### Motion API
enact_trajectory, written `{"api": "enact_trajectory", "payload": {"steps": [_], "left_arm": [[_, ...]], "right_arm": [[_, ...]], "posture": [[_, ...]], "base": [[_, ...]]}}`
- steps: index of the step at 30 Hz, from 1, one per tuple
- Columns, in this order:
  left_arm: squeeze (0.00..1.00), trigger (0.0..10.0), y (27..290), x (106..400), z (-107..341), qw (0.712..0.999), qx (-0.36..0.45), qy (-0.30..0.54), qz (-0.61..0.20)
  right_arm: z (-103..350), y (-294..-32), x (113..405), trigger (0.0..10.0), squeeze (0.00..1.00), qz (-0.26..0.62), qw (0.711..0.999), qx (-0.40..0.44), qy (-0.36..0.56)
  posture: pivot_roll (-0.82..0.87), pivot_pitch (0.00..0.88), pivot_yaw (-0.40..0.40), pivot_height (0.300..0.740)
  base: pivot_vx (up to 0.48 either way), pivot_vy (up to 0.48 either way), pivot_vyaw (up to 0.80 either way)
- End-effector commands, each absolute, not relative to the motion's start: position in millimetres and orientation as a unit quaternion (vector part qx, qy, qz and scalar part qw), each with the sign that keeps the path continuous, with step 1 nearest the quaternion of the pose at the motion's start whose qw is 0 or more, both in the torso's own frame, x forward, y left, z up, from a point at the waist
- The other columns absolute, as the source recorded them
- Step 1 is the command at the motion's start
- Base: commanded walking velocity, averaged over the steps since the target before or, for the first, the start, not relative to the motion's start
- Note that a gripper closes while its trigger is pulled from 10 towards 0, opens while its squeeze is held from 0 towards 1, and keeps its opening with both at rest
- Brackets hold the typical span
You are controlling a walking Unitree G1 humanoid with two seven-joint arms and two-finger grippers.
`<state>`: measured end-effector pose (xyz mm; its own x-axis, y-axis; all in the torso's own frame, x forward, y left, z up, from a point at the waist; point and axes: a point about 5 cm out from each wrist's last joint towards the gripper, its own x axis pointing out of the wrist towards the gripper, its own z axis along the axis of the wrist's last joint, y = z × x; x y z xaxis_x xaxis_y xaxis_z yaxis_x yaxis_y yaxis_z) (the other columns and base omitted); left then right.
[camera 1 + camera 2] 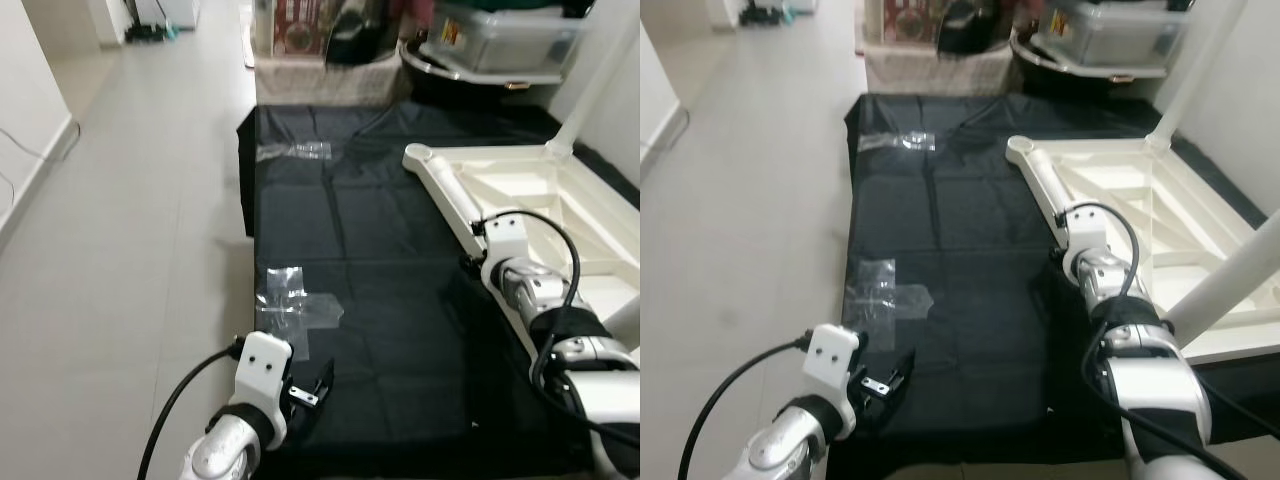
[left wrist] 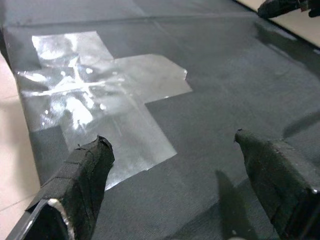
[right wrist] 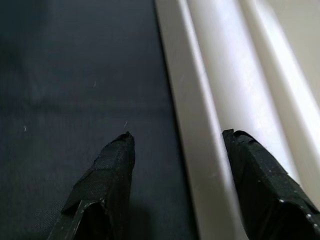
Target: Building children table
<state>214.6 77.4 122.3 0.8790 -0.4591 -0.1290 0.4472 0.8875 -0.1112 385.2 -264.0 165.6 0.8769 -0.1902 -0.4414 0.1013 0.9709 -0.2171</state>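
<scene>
Your right gripper [image 3: 177,137], fingers wide, straddles the upturned white table's rim [image 3: 200,125]. Left gripper [image 2: 172,142], also wide, hovers over black sheet [image 1: 370,260] nr taped patch [image 2: 100,100]; bare tile floor [image 1: 130,220] to your left.

No words or numbers are showing clearly enough to read. The red label on the far box [image 1: 298,30] and the sticker on the clear bin [image 1: 452,34] are looking too blurry.

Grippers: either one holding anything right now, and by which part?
Nothing held. Left gripper is open above the black mat near the clear tape patch. Right gripper is open, straddling the white table's edge rail without closing on it.
</scene>
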Motion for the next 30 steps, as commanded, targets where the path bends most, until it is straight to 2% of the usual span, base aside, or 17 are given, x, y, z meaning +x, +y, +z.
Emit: {"api": "enact_trajectory", "payload": {"steps": [1,9,18,19,21,22,30], "left_arm": [[0.0,10.0,73,209,122,0.966,-0.043,0.084,-0.241],[0.0,10.0,72,209,122,0.966,-0.044,0.085,-0.24],[0.0,10.0,72,209,122,0.966,-0.046,0.088,-0.238],[0.0,10.0,71,209,122,0.966,-0.047,0.088,-0.237],[0.0,10.0,71,209,122,0.966,-0.047,0.088,-0.237],[0.0,10.0,71,209,122,0.967,-0.047,0.087,-0.236],[0.0,10.0,71,209,122,0.967,-0.047,0.089,-0.234]], "right_arm": [[156,-269,381,10.0,0.0,-0.067,0.955,-0.094,0.273],[153,-272,377,10.0,0.0,-0.057,0.949,-0.088,0.297],[142,-266,372,10.0,0.0,-0.002,0.94,-0.047,0.339],[141,-266,371,9.2,0.0,0.004,0.938,-0.04,0.344],[140,-265,371,9.2,0.0,0.008,0.937,-0.036,0.347],[139,-265,370,0.0,0.0,0.011,0.936,-0.031,0.35],[139,-265,370,0.0,0.0,0.026,0.937,-0.037,0.348]], "posture": [[0.08,0.219,-0.104,0.74],[0.08,0.218,-0.113,0.74],[0.07,0.216,-0.117,0.74],[0.07,0.215,-0.12,0.74],[0.07,0.215,-0.12,0.74],[0.08,0.218,-0.123,0.74],[0.08,0.216,-0.123,0.74]], "base": [[0.0,0.0,0.0],[0.0,0.0,0.0],[0.0,0.0,0.0],[0.0,0.0,0.0],[0.0,0.0,0.0],[0.0,0.0,0.0],[0.0,0.0,0.0]]}}
